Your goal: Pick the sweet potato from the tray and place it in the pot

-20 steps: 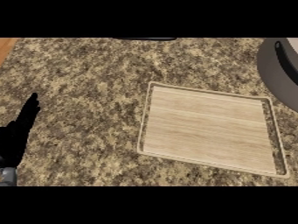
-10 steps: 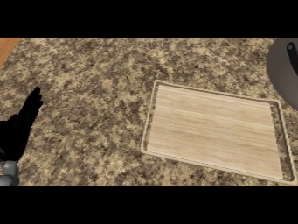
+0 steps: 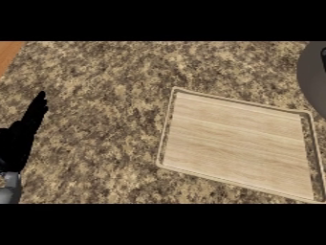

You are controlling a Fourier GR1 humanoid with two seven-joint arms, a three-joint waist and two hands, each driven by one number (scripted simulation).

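No sweet potato shows on the tray (image 3: pixel 239 146); the left hand (image 3: pixel 18 139), fingers straight and holding nothing, hovers well apart from it above the worktop (image 3: pixel 102 86).

Left hand (image 3: pixel 16 143) at lower left, fingers straight and pointing up, grey forearm below

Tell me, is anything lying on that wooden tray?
Empty: the tray shows only bare wood grain inside its rim; no sweet potato is in view.
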